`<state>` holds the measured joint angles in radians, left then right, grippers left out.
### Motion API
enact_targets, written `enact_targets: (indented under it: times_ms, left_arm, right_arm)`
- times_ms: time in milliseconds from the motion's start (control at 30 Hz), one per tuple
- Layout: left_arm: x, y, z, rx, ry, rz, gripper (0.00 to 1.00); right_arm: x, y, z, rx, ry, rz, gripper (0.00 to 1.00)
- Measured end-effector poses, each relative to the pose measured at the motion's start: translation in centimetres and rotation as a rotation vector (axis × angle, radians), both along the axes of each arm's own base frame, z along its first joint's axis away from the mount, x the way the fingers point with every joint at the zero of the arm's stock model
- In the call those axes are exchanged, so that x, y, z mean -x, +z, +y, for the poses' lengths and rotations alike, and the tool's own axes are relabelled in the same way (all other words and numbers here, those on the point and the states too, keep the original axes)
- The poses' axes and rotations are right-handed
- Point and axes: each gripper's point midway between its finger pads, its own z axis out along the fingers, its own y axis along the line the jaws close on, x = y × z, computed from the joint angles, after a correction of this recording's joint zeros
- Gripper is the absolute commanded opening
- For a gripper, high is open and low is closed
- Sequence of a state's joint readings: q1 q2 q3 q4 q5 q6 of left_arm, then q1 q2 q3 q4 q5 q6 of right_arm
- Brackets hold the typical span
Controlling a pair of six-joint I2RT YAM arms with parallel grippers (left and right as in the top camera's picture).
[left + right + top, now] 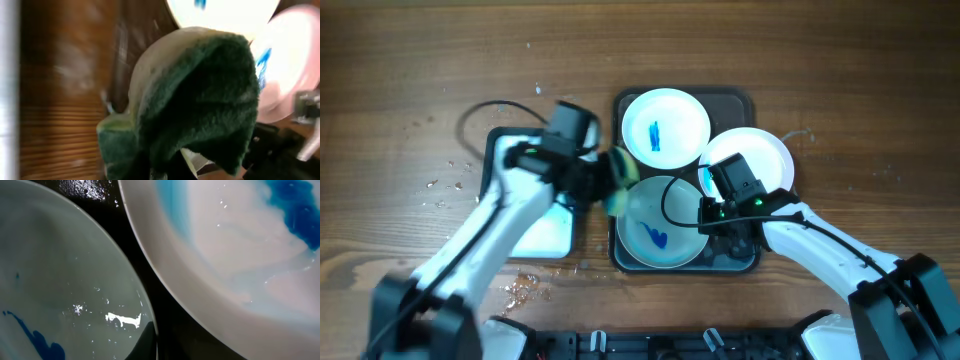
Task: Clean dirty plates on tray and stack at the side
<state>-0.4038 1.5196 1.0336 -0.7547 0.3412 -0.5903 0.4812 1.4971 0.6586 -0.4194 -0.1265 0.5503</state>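
The three plates look rigid, light and breakable, and their wet, glossy glaze should be slippery. The thin raised rim is the only sensible place to take hold, one finger over and one under, and none of them should be knocked against the others. All three sit on the dark tray (752, 100) in the middle of the wooden surface (400, 80). The far plate (665, 127) carries a small blue smear. The near plate (660, 225) has a pale blue film and a darker smear. The right-hand plate (760, 155) hangs partly over the tray's right rim. The left fingers (598, 178) are clamped on a soft green-and-yellow sponge (620, 180), which hangs over the gap between the far and near plates, at the tray's left edge. Whether it touches either plate I cannot tell. The right fingers (718, 192) sit low where the near and right-hand plates almost meet, and they are closed. A smaller white-bottomed tray (535, 225) lies under the left arm.
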Motion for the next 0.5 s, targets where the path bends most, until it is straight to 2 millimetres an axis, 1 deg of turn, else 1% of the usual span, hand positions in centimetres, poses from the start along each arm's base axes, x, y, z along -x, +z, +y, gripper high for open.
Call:
enact_targets:
  times_ms: [100, 133, 267, 367, 467, 500]
  left_arm:
    - [0.8, -3.1, -3.9, 0.017, -0.065, 0.055, 0.04]
    - [1.4, -4.5, -5.2, 0.013, -0.080, 0.088, 0.04]
    - [3.0, -8.2, -7.7, 0.002, -0.063, 0.194, 0.04]
    - [3.2, -8.6, -8.2, -0.017, -0.032, 0.227, 0.04]
    - [3.7, -8.8, -6.7, -0.132, -0.009, 0.243, 0.04]
    - [4.2, -9.0, -5.6, -0.204, -0.002, 0.251, 0.04]
  right_arm:
    - [0.0, 0.0, 0.0, -0.002, -0.006, 0.002, 0.04]
    - [0.0, 0.0, 0.0, -0.002, -0.006, 0.002, 0.04]
    - [0.0, 0.0, 0.0, -0.002, -0.006, 0.002, 0.04]
    - [0.0, 0.0, 0.0, -0.001, -0.006, 0.003, 0.04]
    - [0.2, 0.0, 0.3, -0.014, 0.002, 0.011, 0.04]
    - [0.3, 0.0, 0.5, -0.022, 0.008, 0.015, 0.04]
